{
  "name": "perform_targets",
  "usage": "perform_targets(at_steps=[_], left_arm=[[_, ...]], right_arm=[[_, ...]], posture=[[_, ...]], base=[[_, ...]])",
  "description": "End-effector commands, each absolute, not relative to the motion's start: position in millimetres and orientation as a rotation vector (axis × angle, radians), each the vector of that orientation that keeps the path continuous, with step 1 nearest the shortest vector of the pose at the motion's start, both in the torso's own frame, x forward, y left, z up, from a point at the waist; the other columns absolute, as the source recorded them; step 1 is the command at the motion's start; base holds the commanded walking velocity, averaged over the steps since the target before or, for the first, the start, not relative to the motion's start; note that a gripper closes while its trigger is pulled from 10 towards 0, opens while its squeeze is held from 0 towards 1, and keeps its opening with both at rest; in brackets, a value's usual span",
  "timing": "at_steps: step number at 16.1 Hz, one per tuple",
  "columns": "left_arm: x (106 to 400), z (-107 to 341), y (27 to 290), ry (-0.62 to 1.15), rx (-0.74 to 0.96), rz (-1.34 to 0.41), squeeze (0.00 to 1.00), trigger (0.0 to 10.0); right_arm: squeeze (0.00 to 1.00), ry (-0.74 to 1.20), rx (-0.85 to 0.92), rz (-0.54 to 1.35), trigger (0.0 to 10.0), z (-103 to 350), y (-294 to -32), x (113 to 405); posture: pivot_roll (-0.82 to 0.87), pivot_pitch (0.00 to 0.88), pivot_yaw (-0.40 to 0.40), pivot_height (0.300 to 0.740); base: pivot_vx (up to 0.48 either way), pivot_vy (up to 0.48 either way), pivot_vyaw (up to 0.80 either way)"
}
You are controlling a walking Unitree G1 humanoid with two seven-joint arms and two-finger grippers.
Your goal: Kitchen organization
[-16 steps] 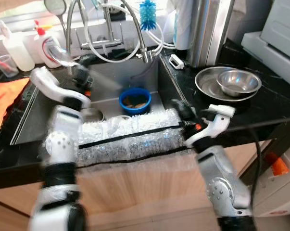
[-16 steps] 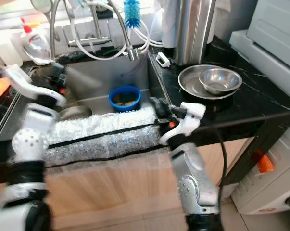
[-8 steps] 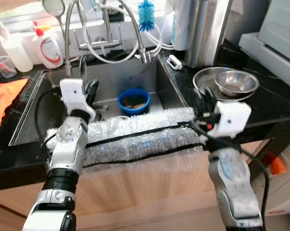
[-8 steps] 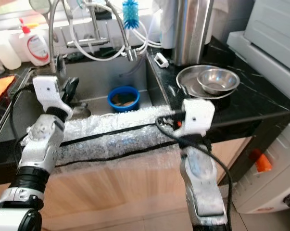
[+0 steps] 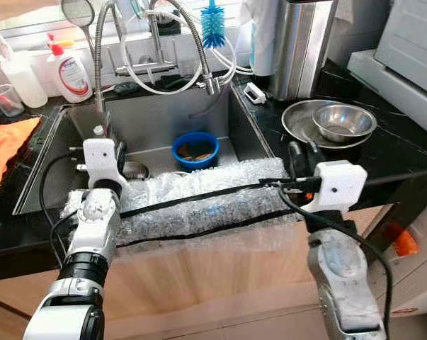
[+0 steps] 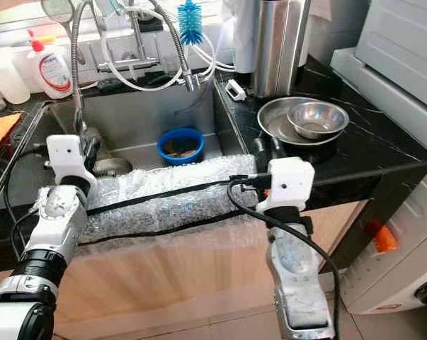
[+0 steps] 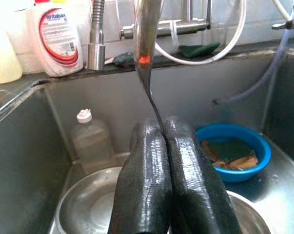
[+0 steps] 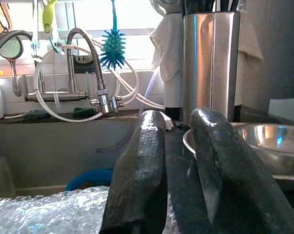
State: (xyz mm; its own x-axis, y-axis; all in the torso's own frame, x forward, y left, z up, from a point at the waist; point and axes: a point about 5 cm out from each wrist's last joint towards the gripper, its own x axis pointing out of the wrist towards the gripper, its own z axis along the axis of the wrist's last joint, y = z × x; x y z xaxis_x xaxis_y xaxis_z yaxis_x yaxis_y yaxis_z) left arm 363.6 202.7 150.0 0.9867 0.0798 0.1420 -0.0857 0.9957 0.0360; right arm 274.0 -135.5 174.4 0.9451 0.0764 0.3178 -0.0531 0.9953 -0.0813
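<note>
Robot stood at a kitchen sink [image 5: 57, 163] w/ bubble wrap [image 5: 199, 205] draped over its front edge. Left tool [image 7: 168, 161] hovered above a steel bowl [image 7: 83, 209] in the basin, fingers pressed together, holding a steel utensil. Right tool [image 8: 178, 170] was over the black tabletop [image 5: 404, 152], fingers slightly apart (nothing between them). A blue bowl [image 5: 196, 148] sat in the sink; two nested steel bowls [image 5: 338, 120] rested on the tabletop, right.

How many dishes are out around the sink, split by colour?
Steel: 4, a steel pan with a steel bowl in it on the counter, plus two steel dishes in the sink
Blue: 1, the blue bowl in the sink
Total: 5
</note>
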Motion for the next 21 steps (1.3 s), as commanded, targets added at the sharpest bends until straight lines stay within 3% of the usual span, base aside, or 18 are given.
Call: perform_targets(at_steps=[1, 2, 3, 4, 16, 17, 18, 21], left_arm=[[365, 152, 207, -0.152, 0.035, 0.097, 0.0, 10.0], [366, 151, 206, -0.15, 0.03, 0.093, 0.0, 10.0], [366, 150, 205, -0.145, 0.033, 0.087, 0.66, 10.0], [366, 149, 205, -0.14, 0.03, 0.083, 1.0, 10.0], [366, 150, 199, -0.149, 0.072, 0.014, 1.0, 10.0], [366, 155, 196, -0.169, 0.118, -0.025, 0.73, 10.0], [365, 157, 195, -0.185, 0.133, -0.032, 0.0, 10.0], [360, 179, 198, -0.311, 0.177, -0.042, 0.0, 10.0]], right_arm=[[0.0, -0.328, -0.072, 0.077, 10.0, 175, -131, 276], [0.0, -0.326, -0.07, 0.08, 10.0, 175, -129, 276], [0.0, -0.32, -0.072, 0.083, 10.0, 173, -128, 276], [0.0, -0.318, -0.071, 0.086, 10.0, 173, -127, 276], [0.0, -0.317, -0.058, 0.065, 10.0, 173, -121, 275], [0.0, -0.321, -0.049, 0.05, 10.0, 174, -119, 275], [0.0, -0.323, -0.048, 0.047, 10.0, 174, -119, 276], [0.0, -0.33, -0.046, 0.033, 10.0, 175, -120, 275]], posture=[[-0.2, 0.0, 0.084, 0.74], [-0.2, 0.0, 0.085, 0.74], [-0.2, 0.0, 0.086, 0.74], [-0.2, 0.0, 0.088, 0.74], [-0.19, 0.002, 0.127, 0.74], [-0.17, 0.046, 0.157, 0.74], [-0.17, 0.046, 0.157, 0.74], [-0.17, 0.057, 0.164, 0.74]], base=[[0.0, 0.0, 0.0], [0.0, 0.0, 0.0], [0.0, 0.0, 0.0], [0.0, 0.0, 0.0], [0.0, 0.0, 0.0], [0.0, 0.0, 0.0], [0.0, 0.0, 0.0], [0.0, 0.0, 0.0]])
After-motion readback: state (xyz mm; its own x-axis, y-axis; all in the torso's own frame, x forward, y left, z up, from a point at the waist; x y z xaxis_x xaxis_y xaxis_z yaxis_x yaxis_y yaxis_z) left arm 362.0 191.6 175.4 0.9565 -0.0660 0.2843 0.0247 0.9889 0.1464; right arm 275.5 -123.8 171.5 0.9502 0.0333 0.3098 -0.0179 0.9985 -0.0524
